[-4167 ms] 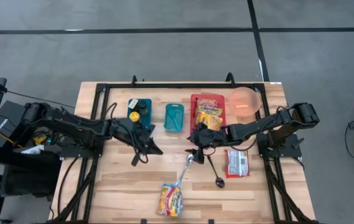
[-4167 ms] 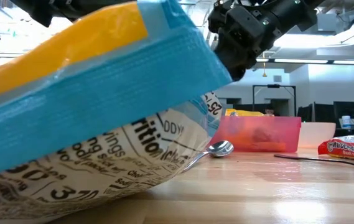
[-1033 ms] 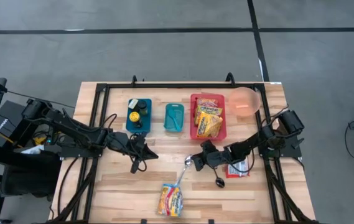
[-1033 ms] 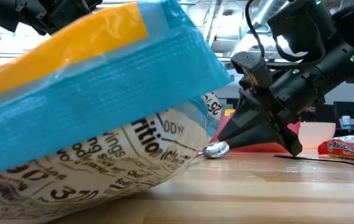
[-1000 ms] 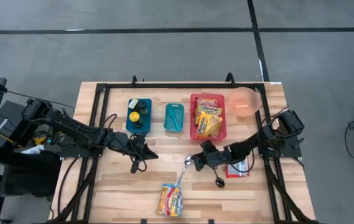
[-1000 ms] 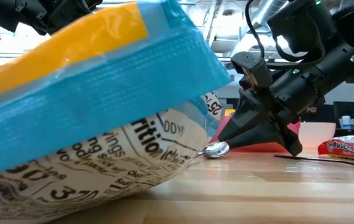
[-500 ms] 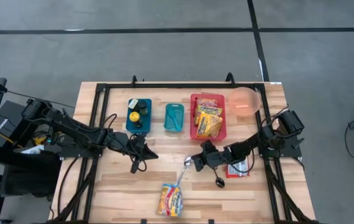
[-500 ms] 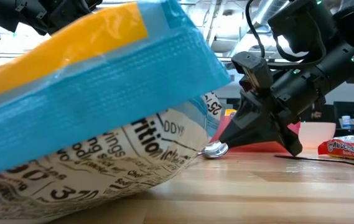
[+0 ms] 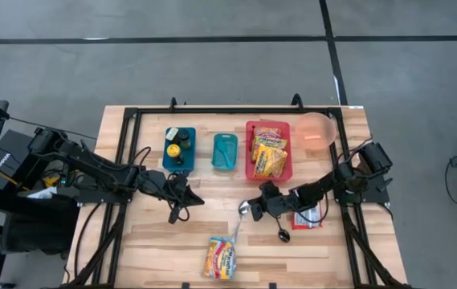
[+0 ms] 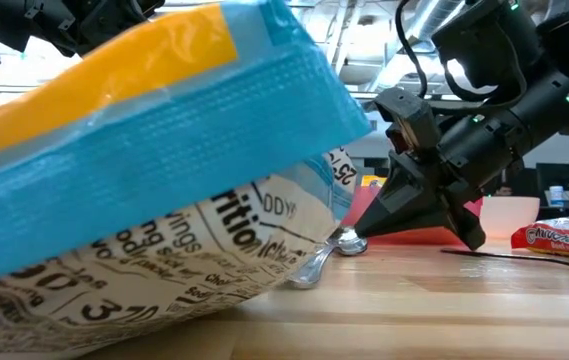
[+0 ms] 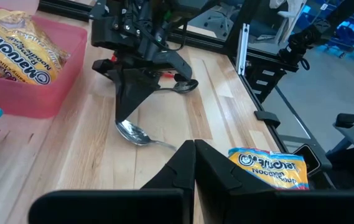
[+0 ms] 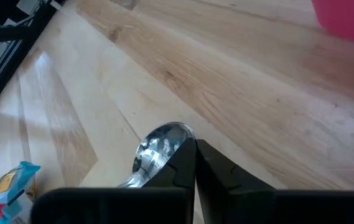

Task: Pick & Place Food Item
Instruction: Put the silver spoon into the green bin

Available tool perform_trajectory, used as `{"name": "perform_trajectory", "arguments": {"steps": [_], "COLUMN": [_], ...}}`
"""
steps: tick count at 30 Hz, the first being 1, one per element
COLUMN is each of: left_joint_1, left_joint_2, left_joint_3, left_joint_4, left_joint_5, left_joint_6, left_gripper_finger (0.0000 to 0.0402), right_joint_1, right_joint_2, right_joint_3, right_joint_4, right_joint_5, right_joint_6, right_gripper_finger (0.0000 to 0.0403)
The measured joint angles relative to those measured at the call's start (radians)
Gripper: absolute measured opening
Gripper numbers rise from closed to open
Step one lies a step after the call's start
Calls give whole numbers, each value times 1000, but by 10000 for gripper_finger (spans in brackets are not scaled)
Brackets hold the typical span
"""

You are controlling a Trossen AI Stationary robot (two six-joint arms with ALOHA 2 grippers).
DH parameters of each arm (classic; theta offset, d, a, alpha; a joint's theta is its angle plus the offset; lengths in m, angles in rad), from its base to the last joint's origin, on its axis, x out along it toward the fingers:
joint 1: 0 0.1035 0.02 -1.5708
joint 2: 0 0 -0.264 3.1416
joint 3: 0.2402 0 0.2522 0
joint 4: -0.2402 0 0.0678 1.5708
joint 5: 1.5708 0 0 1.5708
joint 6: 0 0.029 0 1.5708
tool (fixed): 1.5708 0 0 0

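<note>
- Silver spoon (image 9: 243, 209) lies mid-worktop (image 9: 348, 249); the right gripper (image 9: 254, 208), fingers together, pinches its bowl.
- Left gripper (image 9: 198, 200), fingers together, waits left of it.

Grey concrete floor (image 9: 212, 72) crossed by dark lines; light wooden worktop (image 9: 156, 241); ceiling strip lights (image 10: 484, 98) seen beyond.

snack packet (image 9: 222, 258) flat, table's near edge

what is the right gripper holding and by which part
The right gripper is shut on the silver spoon, pinching the rim of its bowl; the handle end rests on the table.
</note>
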Motion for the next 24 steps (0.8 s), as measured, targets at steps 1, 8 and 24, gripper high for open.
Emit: {"name": "perform_trajectory", "arguments": {"steps": [1, 8, 24], "left_joint_1": [0, 0, 0], "left_joint_2": [0, 0, 0], "left_joint_3": [0, 0, 0], "left_joint_4": [0, 0, 0], "left_joint_5": [0, 0, 0], "left_joint_6": [-1, -1, -1], "left_gripper_finger": [1, 1, 1], "right_joint_1": [0, -1, -56], "right_joint_2": [0, 0, -5], "right_joint_3": [0, 0, 2], "right_joint_4": [2, 7, 7], "right_joint_5": [0, 22, -113], "right_joint_6": [-5, -35, -49], "right_gripper_finger": [1, 0, 30]}}
